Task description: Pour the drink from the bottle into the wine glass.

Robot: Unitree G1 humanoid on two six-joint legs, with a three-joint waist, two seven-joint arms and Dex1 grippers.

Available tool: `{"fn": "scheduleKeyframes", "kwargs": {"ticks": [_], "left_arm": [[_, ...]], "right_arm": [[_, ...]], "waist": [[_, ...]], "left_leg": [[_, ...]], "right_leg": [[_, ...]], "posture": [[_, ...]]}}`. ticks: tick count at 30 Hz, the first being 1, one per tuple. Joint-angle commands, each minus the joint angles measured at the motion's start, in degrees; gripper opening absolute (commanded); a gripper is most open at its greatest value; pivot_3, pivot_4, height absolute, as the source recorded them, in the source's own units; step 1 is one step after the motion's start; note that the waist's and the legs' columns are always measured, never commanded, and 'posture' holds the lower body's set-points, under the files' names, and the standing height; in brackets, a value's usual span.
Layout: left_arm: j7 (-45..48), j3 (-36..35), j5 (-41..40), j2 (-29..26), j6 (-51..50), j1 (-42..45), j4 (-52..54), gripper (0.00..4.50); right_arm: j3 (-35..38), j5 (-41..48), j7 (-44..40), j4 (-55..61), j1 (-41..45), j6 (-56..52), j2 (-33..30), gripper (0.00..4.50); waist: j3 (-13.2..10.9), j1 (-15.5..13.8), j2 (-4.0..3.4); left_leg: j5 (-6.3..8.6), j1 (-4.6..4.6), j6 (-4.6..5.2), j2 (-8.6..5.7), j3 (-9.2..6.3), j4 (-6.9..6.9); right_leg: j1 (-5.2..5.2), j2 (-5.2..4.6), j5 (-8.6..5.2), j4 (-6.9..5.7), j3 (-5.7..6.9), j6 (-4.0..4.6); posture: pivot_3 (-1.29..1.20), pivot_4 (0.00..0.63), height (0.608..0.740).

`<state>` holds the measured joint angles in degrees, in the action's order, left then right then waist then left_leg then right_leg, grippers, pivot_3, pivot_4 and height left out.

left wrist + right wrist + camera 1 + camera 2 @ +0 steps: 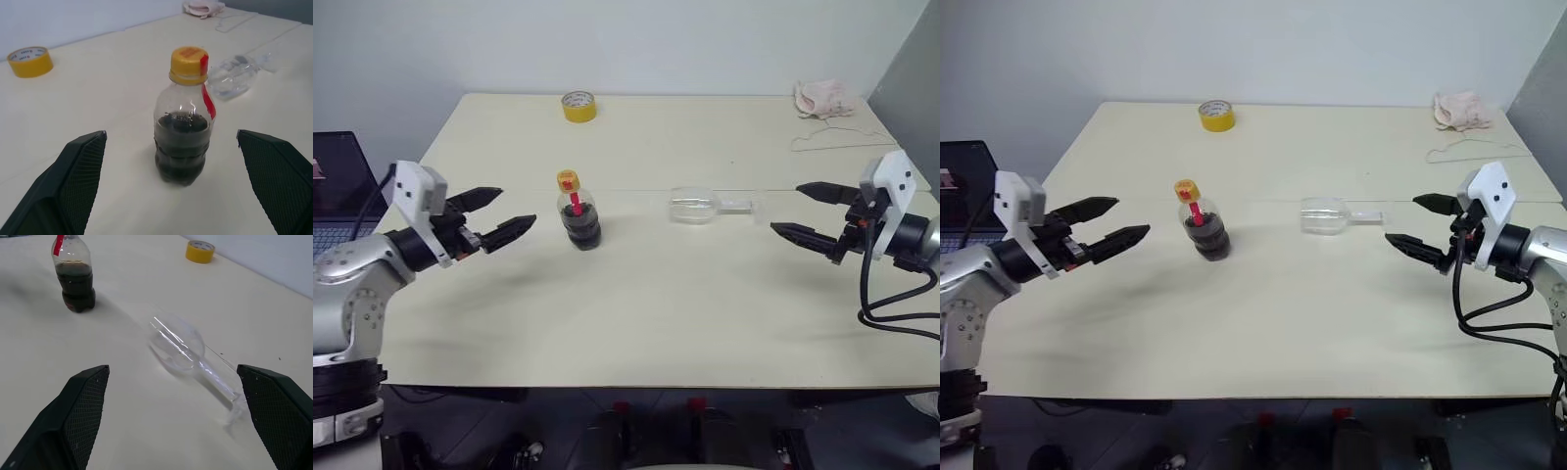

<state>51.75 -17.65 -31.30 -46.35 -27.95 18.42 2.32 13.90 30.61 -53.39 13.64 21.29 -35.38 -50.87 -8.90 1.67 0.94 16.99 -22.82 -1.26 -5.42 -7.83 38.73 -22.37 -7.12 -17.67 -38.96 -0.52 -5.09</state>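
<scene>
The bottle (578,211) stands upright at the table's middle left, capped in yellow, with a red strip at the neck. Dark drink (182,142) fills roughly its lower half. The wine glass (697,206) lies on its side to the bottle's right, bowl toward the bottle, stem and foot (230,396) pointing right. My left gripper (501,223) hovers open a little to the left of the bottle, pointing at it, nothing between its fingers. My right gripper (805,212) hovers open to the right of the glass's foot, apart from it and holding nothing.
A yellow tape roll (578,106) sits at the table's far edge. A crumpled pinkish cloth (823,97) and a thin wire (832,137) lie at the far right corner. A laptop (337,186) stands off the table's left side.
</scene>
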Motion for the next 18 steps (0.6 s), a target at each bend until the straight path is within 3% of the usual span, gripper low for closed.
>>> {"fn": "scheduleKeyframes", "kwargs": {"ticks": [1, 18], "left_arm": [[-1.08, 2.23, 2.53, 1.47, 2.7, 1.65, -1.05, 4.5], [-2.21, 8.89, 8.98, 8.35, 9.24, 9.49, -9.6, 4.5]], "right_arm": [[-0.83, 1.83, 0.83, 3.97, 1.49, -0.82, 0.9, 4.47], [-9.85, 7.24, 7.2, 19.24, 4.61, -10.49, 5.67, 4.47]], "waist": [[0.0, 0.02, 0.0], [0.0, -0.17, 0.03]], "left_leg": [[0.0, 0.0, 0.0, 0.0, 0.0, 0.0], [0.0, -0.03, 0.0, -0.03, -0.09, 0.06]], "right_leg": [[0.0, 0.0, 0.0, 0.0, 0.0, 0.0], [0.03, 0.0, 0.0, 0.0, 0.08, 0.0]], "posture": [[0.0, 0.15, 0.74], [0.0, 0.15, 0.74]]}}
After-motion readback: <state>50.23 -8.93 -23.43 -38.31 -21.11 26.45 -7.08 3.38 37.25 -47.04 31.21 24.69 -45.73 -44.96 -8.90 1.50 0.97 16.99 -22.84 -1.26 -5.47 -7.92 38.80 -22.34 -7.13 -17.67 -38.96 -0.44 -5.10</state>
